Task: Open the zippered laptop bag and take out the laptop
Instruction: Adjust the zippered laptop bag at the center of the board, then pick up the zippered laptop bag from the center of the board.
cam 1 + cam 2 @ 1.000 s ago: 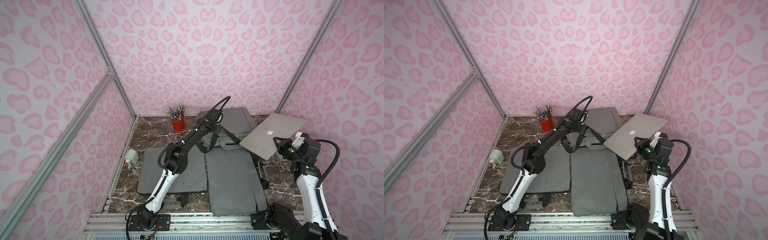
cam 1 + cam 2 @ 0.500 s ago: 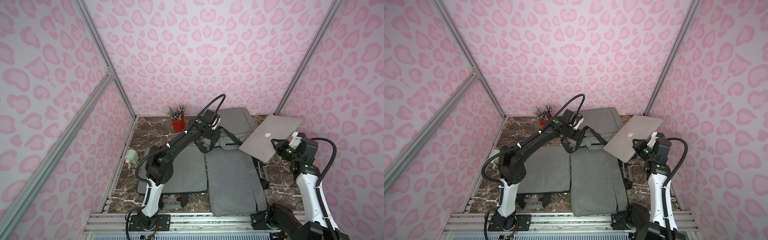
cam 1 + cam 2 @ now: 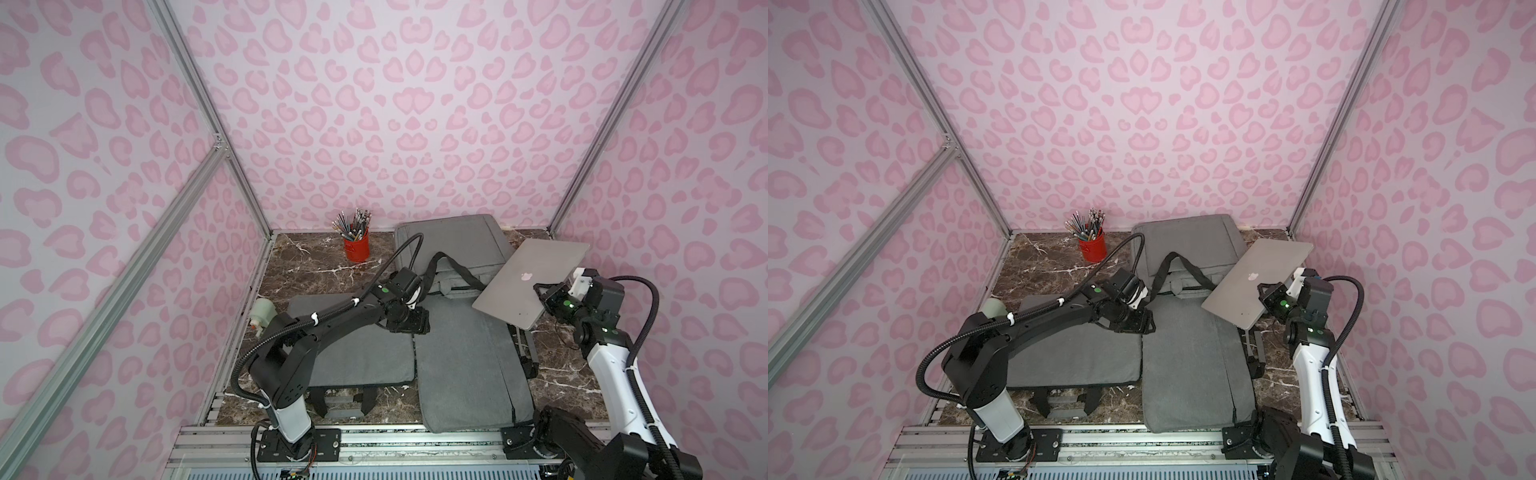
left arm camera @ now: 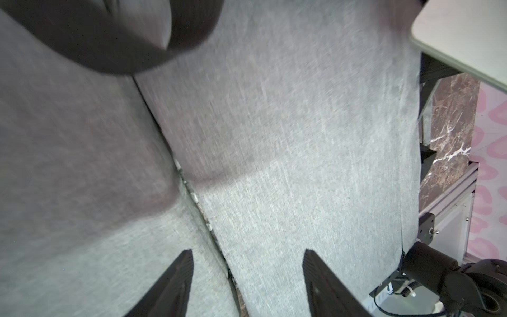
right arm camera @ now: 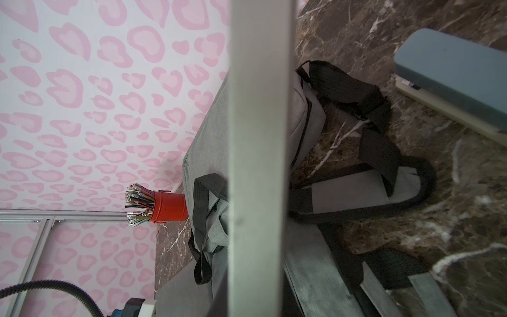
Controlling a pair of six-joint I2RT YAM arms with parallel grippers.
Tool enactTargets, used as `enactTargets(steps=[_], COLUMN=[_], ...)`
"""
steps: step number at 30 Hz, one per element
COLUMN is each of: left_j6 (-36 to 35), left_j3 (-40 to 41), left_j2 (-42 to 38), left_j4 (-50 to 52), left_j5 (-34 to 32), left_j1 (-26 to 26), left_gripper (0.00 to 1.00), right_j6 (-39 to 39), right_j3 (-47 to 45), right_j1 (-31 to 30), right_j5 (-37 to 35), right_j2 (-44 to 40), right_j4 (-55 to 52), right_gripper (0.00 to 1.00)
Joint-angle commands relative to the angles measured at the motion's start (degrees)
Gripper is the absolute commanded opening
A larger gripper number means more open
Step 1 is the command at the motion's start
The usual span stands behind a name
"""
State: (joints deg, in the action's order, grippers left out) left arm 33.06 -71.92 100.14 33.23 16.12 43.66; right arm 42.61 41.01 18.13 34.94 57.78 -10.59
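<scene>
the left gripper point(image 4: 244, 274) has pulled back from the bag's point(image 3: 451, 249) handles, jaws apart over grey laptop bags; the right gripper point(image 3: 540, 293) holds the laptop point(image 3: 528, 278) clamped, raised beside the bag.

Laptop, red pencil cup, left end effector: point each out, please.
laptop point(image 3: 536, 282), a top view, on its silver lid beside the logo.
red pencil cup point(image 3: 1092, 249), a top view, on its red wall.
left end effector point(image 4: 247, 282), left wrist view, midway between its fingertips.
</scene>
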Motion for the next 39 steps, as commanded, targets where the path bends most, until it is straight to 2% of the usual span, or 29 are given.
enactTargets(steps=[1, 10, 14, 18, 21, 24, 27, 28, 33, 39], left_j6=[3.79, 4.49, 4.29, 6.21, 5.8, 4.88, 4.39, 4.09, 1.82, -2.13], left_j3=[2.39, 4.83, 5.7, 7.01, 6.48, 5.99, 5.17, 4.75, 2.11, -1.91], left_j2=[0.61, 4.63, 6.59, 7.96, 8.32, 8.67, 8.04, 7.4, 3.82, -1.13], left_j4=[-4.75, -10.79, -11.65, -16.77, -16.49, -16.18, -15.56, -14.77, -9.81, 1.27], left_j5=[2.32, 4.31, 3.06, 5.76, 5.01, 5.43, 6.28, 5.97, 5.75, 5.29], left_j1=[0.51, 1.07, 1.29, 1.62, 2.04, 1.95, 1.96, 1.91, 1.93, 1.62], left_gripper=[0.67, 0.67, 0.67, 0.67, 0.65, 0.53, 0.27, 0.21, 0.09, 0.04], right_j6=[-0.58, -0.78, -0.49, -0.31, -0.58, -0.39, -0.51, -0.5, -0.47, -0.11], right_j3=[0.11, -0.42, -0.81, -1.2, -1.2, -1.21, -1.2, -1.14, -1.13, -0.12], right_j1=[-0.05, -0.21, -0.28, -0.29, -0.29, -0.29, -0.33, -0.29, -0.22, -0.03], right_j5=[1.62, 1.77, 1.87, 2.5, 2.76, 3.42, 3.65, 3.65, 3.72, 4.0], right_j2=[-0.3, -0.39, -0.47, -0.08, -0.21, -0.18, -0.38, -0.47, -0.47, -0.23], right_j4=[8.32, 7.93, 8.08, 8.43, 8.39, 8.57, 8.53, 8.4, 8.57, 9.1], right_gripper=[0.0, 0.0, 0.0, 0.0, 0.0, 0.0, 0.0, 0.0, 0.0, 0.0])
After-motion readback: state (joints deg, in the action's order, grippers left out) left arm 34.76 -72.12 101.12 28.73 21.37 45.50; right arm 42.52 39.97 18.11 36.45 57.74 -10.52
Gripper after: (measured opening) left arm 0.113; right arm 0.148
